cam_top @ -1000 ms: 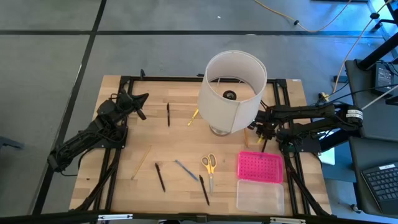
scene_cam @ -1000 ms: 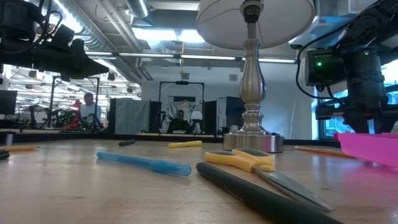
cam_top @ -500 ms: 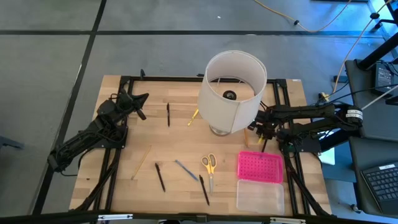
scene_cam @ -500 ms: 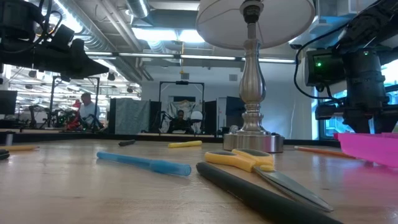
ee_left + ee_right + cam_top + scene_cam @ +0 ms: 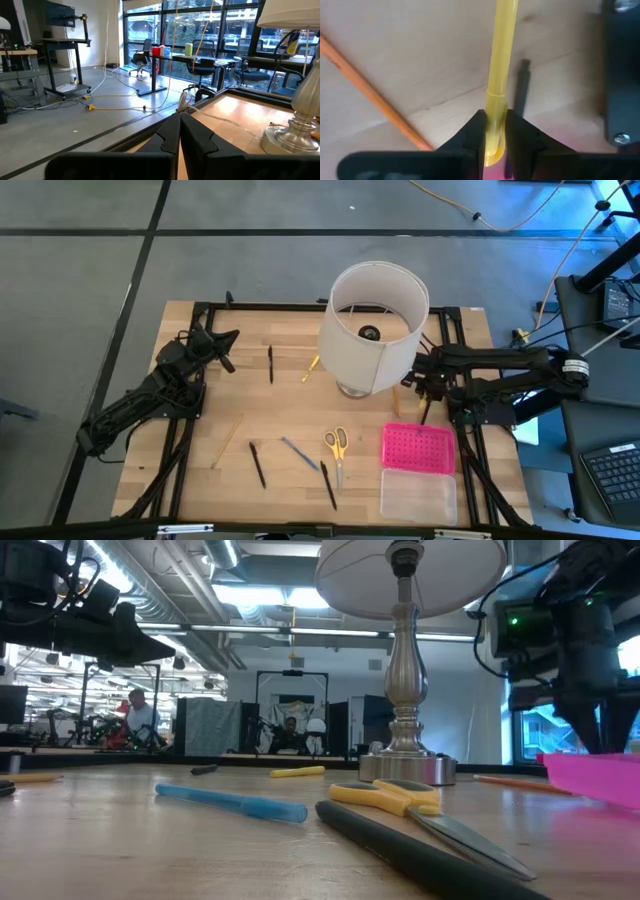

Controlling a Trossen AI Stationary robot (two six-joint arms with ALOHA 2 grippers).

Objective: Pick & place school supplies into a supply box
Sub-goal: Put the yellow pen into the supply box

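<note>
My right gripper (image 5: 421, 392) is beside the lamp base, at the far edge of the pink dotted box (image 5: 418, 448), and is shut on a yellow pen (image 5: 501, 60). The clear lid lies just in front of the box. My left gripper (image 5: 228, 340) is shut and empty above the table's far left. On the table lie yellow-handled scissors (image 5: 336, 445), a grey-blue pen (image 5: 298, 453), black pens (image 5: 257, 464) (image 5: 328, 485) (image 5: 270, 363), a wooden pencil (image 5: 227, 440), an orange pencil (image 5: 375, 97) and a short yellow item (image 5: 311, 367). My right gripper pinches the yellow pen near one end (image 5: 496, 131) between its two fingers. The fingers point down toward the table. The pen runs on past the fingertips, along the fingers. I cannot tell whether its far end touches the table.
A lamp with a big white shade (image 5: 372, 325) stands on its metal base (image 5: 405, 765) at the table's far middle, close to my right gripper. Black frame rails run along the table's left, right and far sides.
My right gripper has gone up a little, still shut on the yellow pen.
</note>
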